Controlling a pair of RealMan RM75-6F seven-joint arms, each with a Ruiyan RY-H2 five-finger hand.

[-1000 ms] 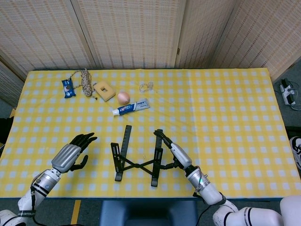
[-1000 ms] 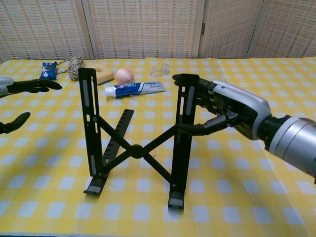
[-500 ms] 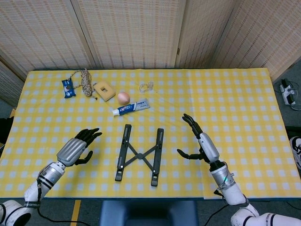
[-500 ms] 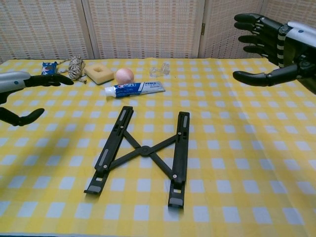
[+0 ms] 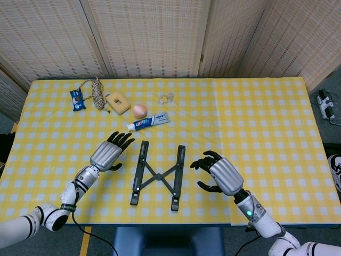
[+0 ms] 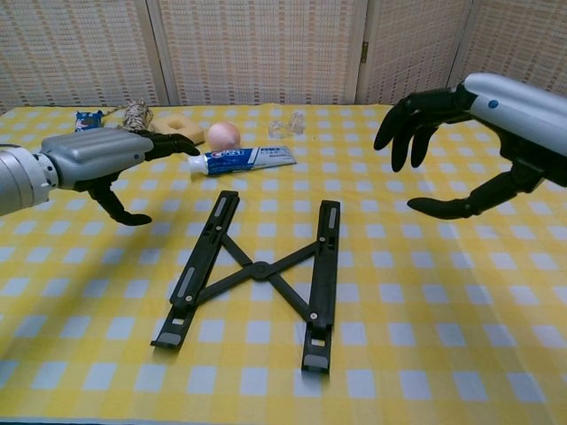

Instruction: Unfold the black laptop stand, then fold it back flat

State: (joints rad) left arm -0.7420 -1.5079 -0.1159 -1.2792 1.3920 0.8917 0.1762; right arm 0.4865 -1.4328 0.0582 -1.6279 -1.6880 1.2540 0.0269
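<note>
Nearest me on the yellow checked tablecloth [image 5: 256, 122], the black laptop stand [image 5: 157, 175] lies flat, two slim rigid bars joined by a crossed brace. My left hand [image 5: 108, 153] and right hand [image 5: 219, 173] hover on either side, fingers spread, holding nothing. Folding looks unfinished; I judge the hands are moving in again. Farther off lie a glossy toothpaste tube [image 5: 148, 122], a smooth peach [image 5: 139, 110] and coiled twine [image 5: 97, 93].

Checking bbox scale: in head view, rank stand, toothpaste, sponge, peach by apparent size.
1. stand, far the largest
2. toothpaste
3. sponge
4. peach
Toothpaste is longer and sponge wider, so their order is unsure.
</note>
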